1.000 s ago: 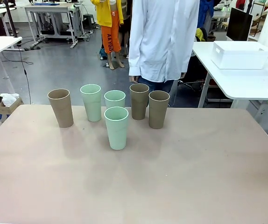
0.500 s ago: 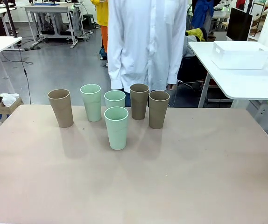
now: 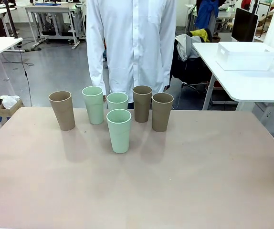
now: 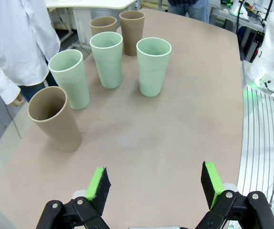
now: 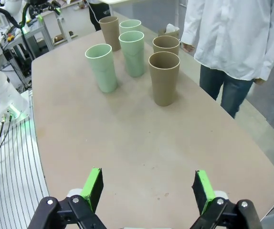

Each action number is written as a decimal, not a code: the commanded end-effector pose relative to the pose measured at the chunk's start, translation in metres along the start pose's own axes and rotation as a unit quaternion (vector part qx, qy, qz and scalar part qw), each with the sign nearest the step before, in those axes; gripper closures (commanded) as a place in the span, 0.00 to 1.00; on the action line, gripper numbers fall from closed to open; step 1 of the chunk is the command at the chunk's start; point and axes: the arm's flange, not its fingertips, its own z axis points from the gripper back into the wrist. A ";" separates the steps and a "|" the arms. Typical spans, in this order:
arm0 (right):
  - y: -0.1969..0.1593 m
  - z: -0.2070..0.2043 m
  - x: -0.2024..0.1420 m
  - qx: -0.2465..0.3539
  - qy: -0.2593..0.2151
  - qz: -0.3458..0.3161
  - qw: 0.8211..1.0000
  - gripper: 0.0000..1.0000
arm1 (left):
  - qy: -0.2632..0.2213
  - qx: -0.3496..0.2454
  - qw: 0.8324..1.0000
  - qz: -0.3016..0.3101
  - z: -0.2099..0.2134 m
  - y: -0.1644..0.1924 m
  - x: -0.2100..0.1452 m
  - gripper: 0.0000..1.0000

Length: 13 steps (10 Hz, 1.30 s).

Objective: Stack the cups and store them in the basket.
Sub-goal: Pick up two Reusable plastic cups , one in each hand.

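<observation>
Three pale mint cups (image 3: 119,130) and three brown cups (image 3: 162,111) stand upright and apart in a cluster at the far middle of the table. In the left wrist view a brown cup (image 4: 56,119) is nearest, with mint cups (image 4: 153,66) beyond it. The right wrist view has a brown cup (image 5: 164,78) nearest and a mint cup (image 5: 101,67) beside it. My left gripper (image 4: 155,183) hangs open above the table's left end, holding nothing. My right gripper (image 5: 147,190) is open and empty above the right end. The white basket (image 3: 246,56) rests on a separate white table at the back right.
A person in a white shirt (image 3: 130,43) stands at the far edge just behind the cups, arms down. The tan table (image 3: 137,191) is bare in front of the cups. A gap separates it from the white side table (image 3: 251,83).
The person has stepped to the left along the far edge and now stands directly behind the cups. Cups and grippers have not moved.
</observation>
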 end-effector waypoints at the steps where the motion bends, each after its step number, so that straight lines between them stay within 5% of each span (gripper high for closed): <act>1: -0.004 -0.001 0.002 0.002 -0.014 0.013 1.000 0.00 | -0.014 0.000 1.000 -0.010 0.000 0.003 0.001 0.00; 13: -0.004 -0.001 0.002 0.002 -0.014 0.013 1.000 0.00 | -0.014 0.000 1.000 -0.010 0.000 0.003 0.001 0.00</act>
